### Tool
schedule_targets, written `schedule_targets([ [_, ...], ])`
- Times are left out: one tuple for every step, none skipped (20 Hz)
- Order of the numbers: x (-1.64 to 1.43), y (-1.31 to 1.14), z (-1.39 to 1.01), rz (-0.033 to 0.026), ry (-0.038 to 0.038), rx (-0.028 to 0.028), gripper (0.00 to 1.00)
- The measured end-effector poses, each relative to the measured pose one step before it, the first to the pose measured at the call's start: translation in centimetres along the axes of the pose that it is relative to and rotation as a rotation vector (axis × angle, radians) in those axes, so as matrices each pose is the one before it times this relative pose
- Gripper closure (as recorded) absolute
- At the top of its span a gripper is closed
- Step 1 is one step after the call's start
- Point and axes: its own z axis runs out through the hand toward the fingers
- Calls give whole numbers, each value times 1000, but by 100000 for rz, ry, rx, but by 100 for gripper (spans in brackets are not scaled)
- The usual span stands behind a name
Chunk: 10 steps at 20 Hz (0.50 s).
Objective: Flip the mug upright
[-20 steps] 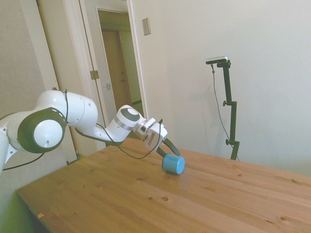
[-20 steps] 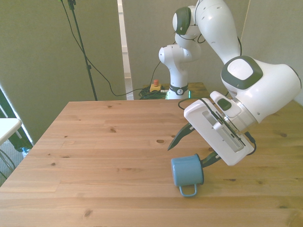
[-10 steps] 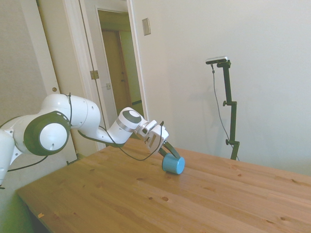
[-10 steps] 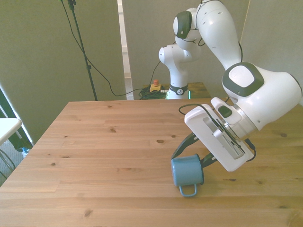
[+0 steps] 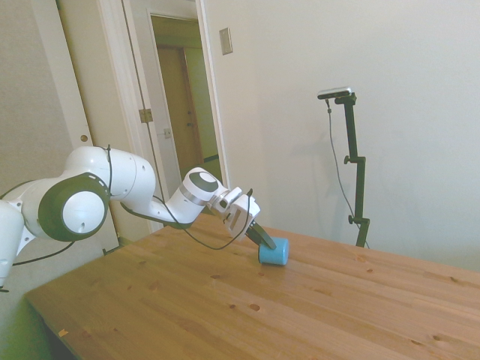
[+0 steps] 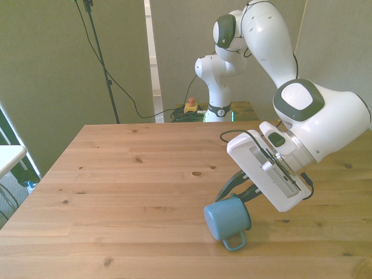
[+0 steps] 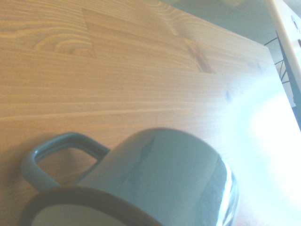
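Note:
The light-blue mug [image 6: 225, 218] rests tilted on the wooden table [image 6: 128, 174], right of the middle, base toward the front view's left and handle [image 6: 235, 240] low on the near side. My gripper [image 6: 239, 196] comes down at a slant behind it, fingers drawn close together at the mug's rim. In the side view the mug [image 5: 274, 252] sits at the tip of the gripper [image 5: 264, 240]. The wrist view shows the mug [image 7: 160, 179] from close by, with its handle [image 7: 56, 150] over the wood.
The table runs on below the mug to the bottom of the front view. A small yellow and red device [image 6: 190, 106] sits beyond the far edge by the robot base. A white surface [image 6: 9, 154] pokes in at the front view's left.
The fingers have narrowed from wide open to close on the mug's rim. The mug has tipped and shifted, its base swinging toward the front view's left.

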Motion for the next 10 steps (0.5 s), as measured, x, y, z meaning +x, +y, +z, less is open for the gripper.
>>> schedule_targets([
  [-37, -16, 16, -55, -8, -21, 100],
  [-10, -6, -11, -12, -8, 20, 100],
  [21, -10, -49, 46, 20, 91, 100],
  [5, -25, -88, 24, 25, 145, 100],
  [-3, -20, -83, 11, 32, 85, 100],
  [-9, -27, -105, 4, 30, 130, 100],
  [20, -16, -144, 76, -68, 226, 100],
  [43, 11, -206, 198, -483, 333, 100],
  [93, 44, -288, 378, -1274, 501, 100],
  [184, 103, -346, 296, -1753, 666, 100],
])
